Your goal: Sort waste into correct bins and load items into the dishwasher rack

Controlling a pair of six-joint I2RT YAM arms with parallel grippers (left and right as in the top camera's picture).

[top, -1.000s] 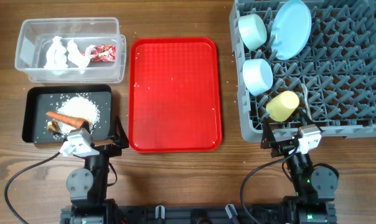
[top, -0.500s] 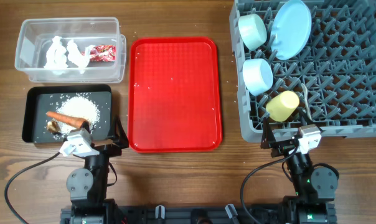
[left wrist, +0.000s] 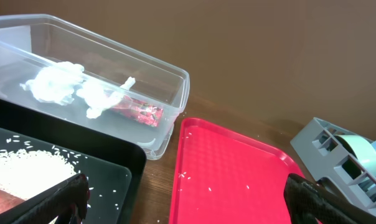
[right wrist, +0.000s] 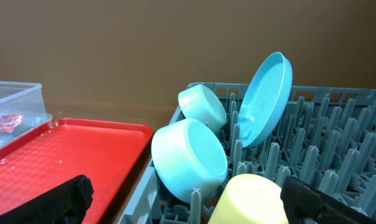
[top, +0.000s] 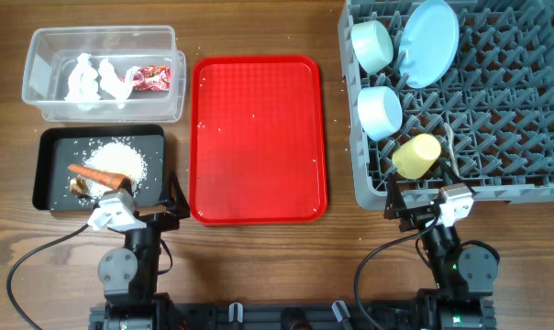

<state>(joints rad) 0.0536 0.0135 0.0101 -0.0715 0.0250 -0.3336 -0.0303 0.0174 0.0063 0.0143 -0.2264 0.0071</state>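
Left gripper, right gripper: released, empty. Risk: small yellow plastic cup lies loose on grey pegged plastic rack; a nudge may dislodge it.

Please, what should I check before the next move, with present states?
Left gripper, right gripper open, empty: ok.
Red snack wrapper, crumpled white tissue in clear plastic tub: ok.
Orange carrot, loose white rice in shallow black tray: ok.
Round light blue plate, pale green bowl, light blue bowl, small yellow cup in grey plastic rack: ok.
White plastic spoon loaded: cannot tell.
Flat red tray rice-free: not ok.
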